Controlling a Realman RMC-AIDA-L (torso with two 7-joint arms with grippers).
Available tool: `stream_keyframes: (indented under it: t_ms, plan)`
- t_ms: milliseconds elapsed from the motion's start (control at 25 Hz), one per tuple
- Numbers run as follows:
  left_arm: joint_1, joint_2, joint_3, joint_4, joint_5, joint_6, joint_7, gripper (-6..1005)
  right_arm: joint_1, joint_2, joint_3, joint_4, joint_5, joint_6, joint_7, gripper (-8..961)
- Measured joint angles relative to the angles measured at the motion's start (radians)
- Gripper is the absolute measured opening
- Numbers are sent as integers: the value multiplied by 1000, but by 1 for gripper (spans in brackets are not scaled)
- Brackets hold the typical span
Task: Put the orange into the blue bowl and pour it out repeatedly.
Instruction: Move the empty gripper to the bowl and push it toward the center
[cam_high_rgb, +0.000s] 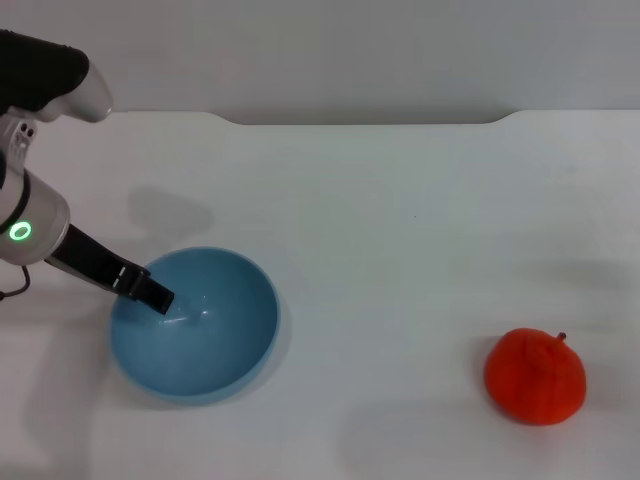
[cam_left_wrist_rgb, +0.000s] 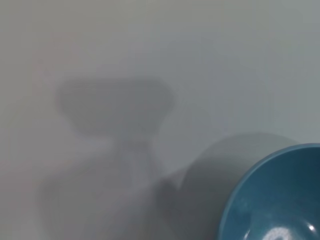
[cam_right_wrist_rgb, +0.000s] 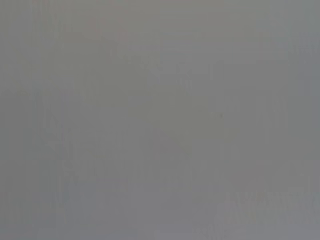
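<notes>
My left claw (cam_high_rgb: 155, 296) reaches over the left rim of the blue bowl (cam_high_rgb: 225, 340); I cannot tell if it grips. The orange (cam_high_rgb: 535, 376) lies on the white table (cam_high_rgb: 400, 200), well apart, to the right. My right claw is not visible.

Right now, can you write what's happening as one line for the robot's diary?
left gripper: at left rim of blue bowl | bowl: empty, upright | orange: on table, far right of bowl | right gripper: out of view
</notes>
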Motion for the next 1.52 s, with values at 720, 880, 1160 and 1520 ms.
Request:
stream_keyframes:
  t_ms: [720,880,1160,1520]
  plan:
    - [-45,3,2,-162,4,-26,17,799,2,0,19,-9,0,-1,0,611]
    - [-51,3,2,-165,4,-14,23,770,0,0,27,-12,0,-2,0,611]
    - [-53,3,2,-170,2,4,28,636,-2,1,29,-23,0,-31,0,611]
    - [-56,3,2,-178,1,12,28,297,-12,1,43,-23,2,-39,0,612]
